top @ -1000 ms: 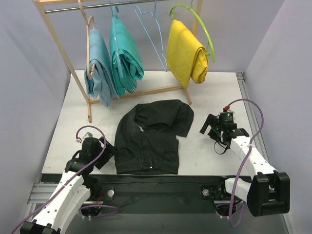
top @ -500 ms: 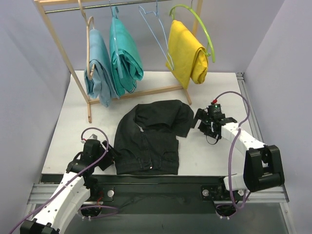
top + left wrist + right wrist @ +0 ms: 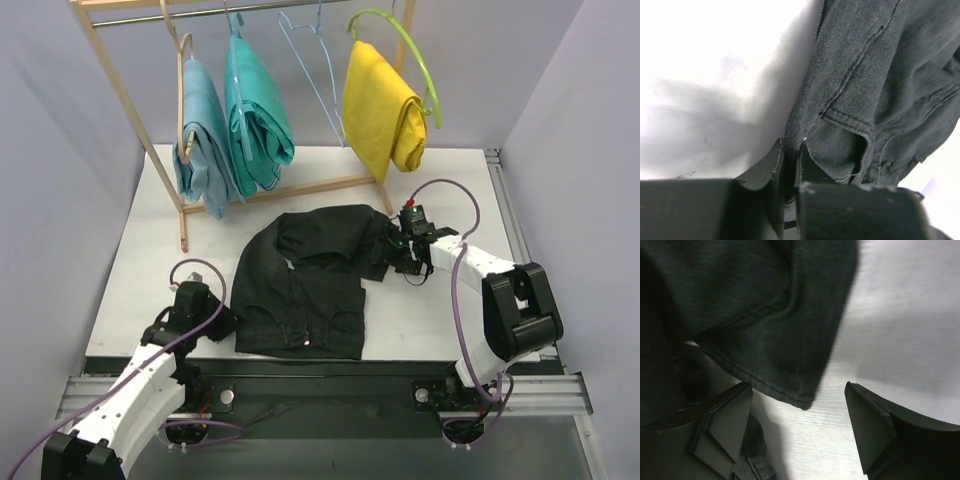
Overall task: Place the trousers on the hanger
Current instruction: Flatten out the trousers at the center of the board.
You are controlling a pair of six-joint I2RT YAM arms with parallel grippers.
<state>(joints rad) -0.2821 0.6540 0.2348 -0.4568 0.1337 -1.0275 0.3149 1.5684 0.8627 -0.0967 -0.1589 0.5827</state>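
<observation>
Black fabric is filling both my wrist views: the trousers [image 3: 305,285] are lying crumpled on the white desk [image 3: 440,320] in front of the wooden rack [image 3: 113,85]. My left tool [image 3: 791,150] is pinching their near-left edge between almost closed fingers, and my right tool [image 3: 797,390] is gaping wide around a hem corner. Four hangers are hanging on the rail, the thin light-blue wire hanger [image 3: 320,80] dangling between the teal trousers [image 3: 255,110] and the yellow trousers [image 3: 380,105] on the lime-green hanger [image 3: 415,55], while the tan wooden hanger [image 3: 183,60] is carrying a pale blue garment [image 3: 205,140], making three coloured garments.
</observation>
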